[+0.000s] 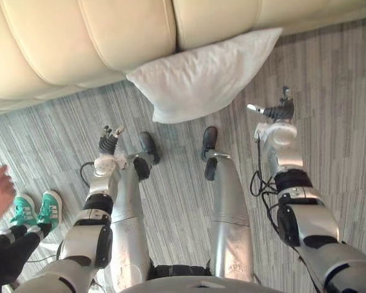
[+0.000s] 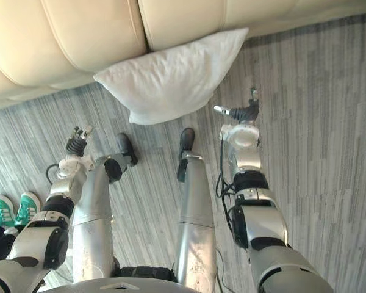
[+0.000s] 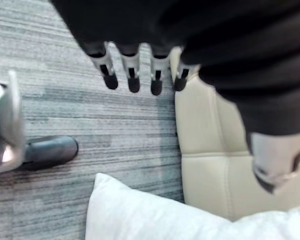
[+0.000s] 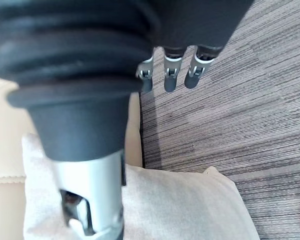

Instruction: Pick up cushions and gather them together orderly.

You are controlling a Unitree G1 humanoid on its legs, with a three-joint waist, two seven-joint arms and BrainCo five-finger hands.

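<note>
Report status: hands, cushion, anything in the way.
Left hand, right hand open, empty. White cushion on floor against sofa, untouched. Person's shoes beside left arm.

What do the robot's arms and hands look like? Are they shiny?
Yes! Both arms are shiny silver-grey tubes with black bands at the joints. The left hand and the right hand each wear a dark ribbed cover, like a rubber cuff, around the base of the thumb. Their fingers are silver with dark tips, set side by side, with a thumb apart from them.
</note>
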